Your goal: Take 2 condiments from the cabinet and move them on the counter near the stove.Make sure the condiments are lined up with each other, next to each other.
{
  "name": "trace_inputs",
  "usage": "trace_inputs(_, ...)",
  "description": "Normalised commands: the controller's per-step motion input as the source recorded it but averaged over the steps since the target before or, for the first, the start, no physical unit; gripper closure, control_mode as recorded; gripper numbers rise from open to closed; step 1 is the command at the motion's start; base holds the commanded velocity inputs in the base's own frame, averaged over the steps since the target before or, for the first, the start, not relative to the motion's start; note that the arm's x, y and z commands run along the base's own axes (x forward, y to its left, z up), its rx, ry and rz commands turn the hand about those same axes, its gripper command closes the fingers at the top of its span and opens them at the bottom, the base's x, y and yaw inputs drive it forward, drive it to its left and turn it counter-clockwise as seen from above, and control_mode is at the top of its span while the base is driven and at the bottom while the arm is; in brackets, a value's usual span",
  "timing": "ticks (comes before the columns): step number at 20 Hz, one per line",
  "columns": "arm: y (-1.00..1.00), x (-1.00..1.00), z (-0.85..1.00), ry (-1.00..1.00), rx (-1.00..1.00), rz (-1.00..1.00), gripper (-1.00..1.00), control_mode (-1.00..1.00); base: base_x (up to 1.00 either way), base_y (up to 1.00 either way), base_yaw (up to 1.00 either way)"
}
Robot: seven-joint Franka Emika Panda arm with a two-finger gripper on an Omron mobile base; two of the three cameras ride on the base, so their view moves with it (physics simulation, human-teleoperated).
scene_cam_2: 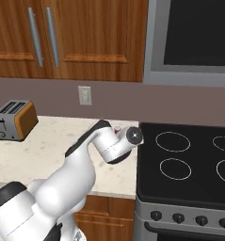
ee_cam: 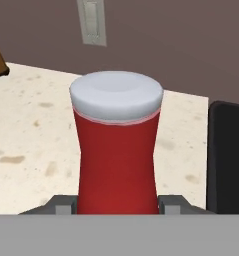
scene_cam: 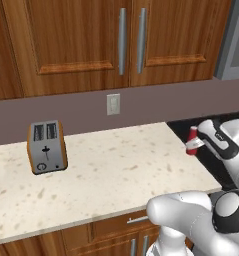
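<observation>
Above the counter (scene_cam: 116, 170) edge beside the stove (scene_cam_2: 189, 164), the gripper (ee_cam: 117, 205) has its jaws clamped on the red bottle (ee_cam: 116, 155), upright. It should lower it straight down onto stone near the cooktop, leaving room alongside for the second condiment.

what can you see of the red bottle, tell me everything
The red bottle is small with a slight waist, glossy like plastic, topped by a wide, pale grey-white cap. It stands upright between the fingers of the gripper, which is shut on its lower body. It is over the speckled beige counter, near that counter's edge beside the black cooktop. It is held up above the counter, not resting on it.
</observation>
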Motion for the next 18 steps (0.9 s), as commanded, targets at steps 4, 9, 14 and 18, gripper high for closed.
trace_inputs(4, 0.00, 0.09, -0.27, 0.00, 0.00, 0.00, 1.00, -1.00, 0.00, 0.00, 0.00)
trace_inputs(9, 0.00, 0.09, -0.21, 0.00, 0.00, 0.00, 1.00, -1.00, 0.00, 0.00, 0.00)
trace_inputs(14, 0.00, 0.09, -0.24, 0.00, 0.00, 0.00, 1.00, -1.00, 0.00, 0.00, 0.00)
trace_inputs(18, 0.00, 0.05, -0.17, 0.00, 0.00, 0.00, 1.00, -1.00, 0.00, 0.00, 0.00)
